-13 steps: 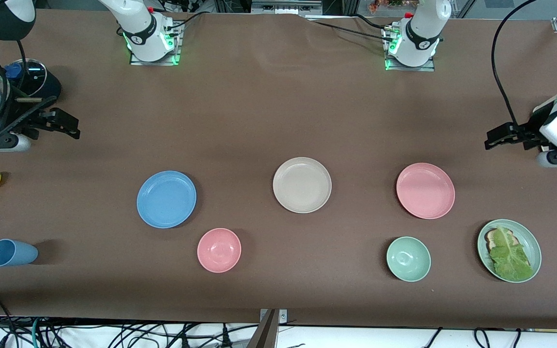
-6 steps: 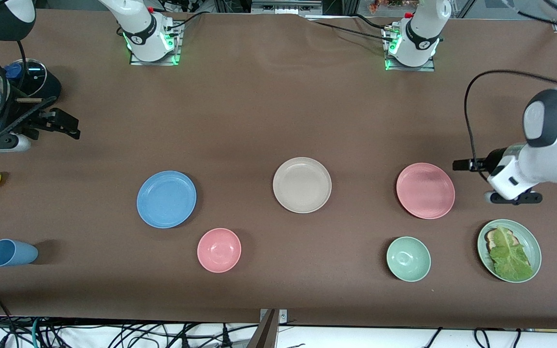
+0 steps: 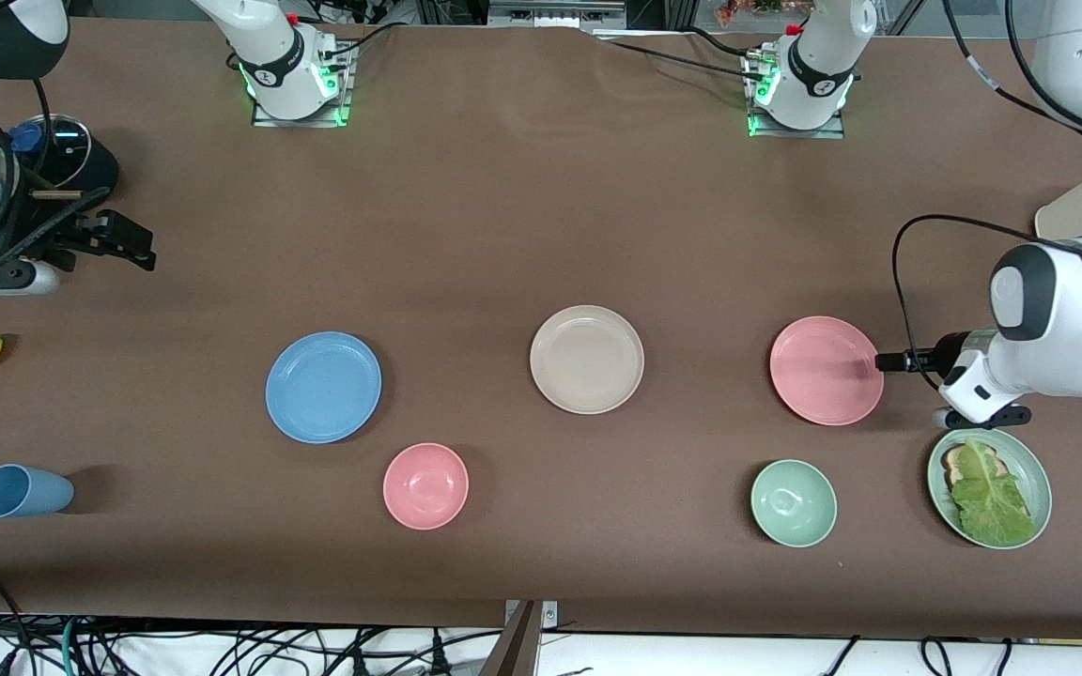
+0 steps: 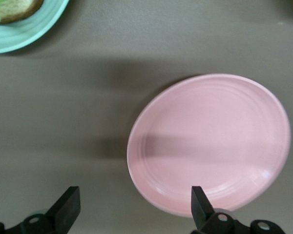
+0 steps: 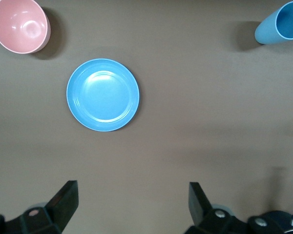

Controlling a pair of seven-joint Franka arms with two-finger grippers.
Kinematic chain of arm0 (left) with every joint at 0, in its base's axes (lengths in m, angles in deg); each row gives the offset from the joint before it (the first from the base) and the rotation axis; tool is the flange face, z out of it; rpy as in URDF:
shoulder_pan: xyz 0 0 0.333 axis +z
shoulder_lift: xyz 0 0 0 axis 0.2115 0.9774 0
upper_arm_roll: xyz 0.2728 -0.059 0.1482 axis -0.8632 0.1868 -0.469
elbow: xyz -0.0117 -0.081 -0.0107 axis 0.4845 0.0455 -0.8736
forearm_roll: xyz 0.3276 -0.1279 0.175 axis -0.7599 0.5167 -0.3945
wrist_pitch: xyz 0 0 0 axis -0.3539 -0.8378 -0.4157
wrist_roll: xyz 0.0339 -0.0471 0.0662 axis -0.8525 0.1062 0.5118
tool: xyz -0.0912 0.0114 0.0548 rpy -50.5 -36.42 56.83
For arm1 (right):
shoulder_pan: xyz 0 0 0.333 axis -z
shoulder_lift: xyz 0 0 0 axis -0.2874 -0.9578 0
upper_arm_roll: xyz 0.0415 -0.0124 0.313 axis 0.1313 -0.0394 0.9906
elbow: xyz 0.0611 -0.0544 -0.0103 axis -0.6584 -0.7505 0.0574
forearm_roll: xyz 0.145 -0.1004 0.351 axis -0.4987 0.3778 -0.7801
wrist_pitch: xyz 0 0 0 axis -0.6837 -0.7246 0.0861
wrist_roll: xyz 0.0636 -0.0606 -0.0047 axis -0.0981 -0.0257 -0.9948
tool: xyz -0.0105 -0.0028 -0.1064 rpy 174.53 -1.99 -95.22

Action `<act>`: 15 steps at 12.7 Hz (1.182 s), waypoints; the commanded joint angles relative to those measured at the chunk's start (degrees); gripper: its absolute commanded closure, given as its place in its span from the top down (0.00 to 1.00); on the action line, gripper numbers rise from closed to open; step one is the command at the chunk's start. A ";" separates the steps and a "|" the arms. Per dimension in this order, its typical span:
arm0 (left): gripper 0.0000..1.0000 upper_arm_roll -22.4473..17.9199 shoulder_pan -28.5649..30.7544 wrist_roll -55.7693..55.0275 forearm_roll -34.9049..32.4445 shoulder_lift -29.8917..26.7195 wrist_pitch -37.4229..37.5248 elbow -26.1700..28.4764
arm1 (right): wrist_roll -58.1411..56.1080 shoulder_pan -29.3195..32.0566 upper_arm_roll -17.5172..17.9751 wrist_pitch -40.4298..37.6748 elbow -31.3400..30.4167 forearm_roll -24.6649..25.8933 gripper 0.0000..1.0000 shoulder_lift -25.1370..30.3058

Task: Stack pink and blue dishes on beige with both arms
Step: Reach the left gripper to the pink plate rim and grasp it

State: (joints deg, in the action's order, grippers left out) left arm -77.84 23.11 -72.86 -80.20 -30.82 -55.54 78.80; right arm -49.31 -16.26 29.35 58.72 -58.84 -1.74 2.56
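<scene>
While both wide-open, empty grippers stand off — left gripper (image 4: 132,209) by the flat pink matte plastic plate (image 3: 826,370), right gripper (image 5: 129,207) waiting over bare table — the plate looks light, stiff, slick: pinch its low rim.

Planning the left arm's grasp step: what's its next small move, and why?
Probably lower the left pincer onto the near rim of the pink plate. It is open, one finger already over that rim, and the plate lies flat and unheld. The right pincer waits open; the blue plate is untouched.
</scene>
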 commanded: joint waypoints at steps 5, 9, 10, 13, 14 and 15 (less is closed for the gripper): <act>0.97 0.51 0.26 4.22 -4.39 0.77 -15.47 10.34 | 0.02 0.35 0.16 -1.03 1.44 -0.82 1.00 -0.49; 0.06 0.60 1.40 5.72 -4.39 2.10 -15.30 9.64 | -0.25 0.44 0.25 -0.94 1.44 -0.91 1.00 -0.49; 0.00 0.60 1.58 5.72 -4.39 2.10 -15.12 9.38 | -0.42 0.35 0.16 -0.86 1.44 -0.91 1.00 -0.49; 0.00 0.60 1.23 4.76 -4.39 1.92 -14.07 8.59 | -0.60 0.35 0.25 -0.68 1.44 -0.91 1.00 -0.57; 0.00 0.77 0.97 4.58 -3.61 1.75 -11.97 7.54 | -0.77 0.44 0.25 -0.59 1.53 -0.91 1.00 -1.27; 0.00 1.03 0.62 2.32 -3.51 1.57 -9.52 5.96 | -0.77 0.44 0.25 -0.42 1.53 -0.82 1.00 -1.80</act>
State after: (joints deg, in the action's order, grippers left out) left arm -77.25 24.09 -68.40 -83.40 -29.42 -68.45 87.19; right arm -49.33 -16.26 29.35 58.73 -58.85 -1.77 2.34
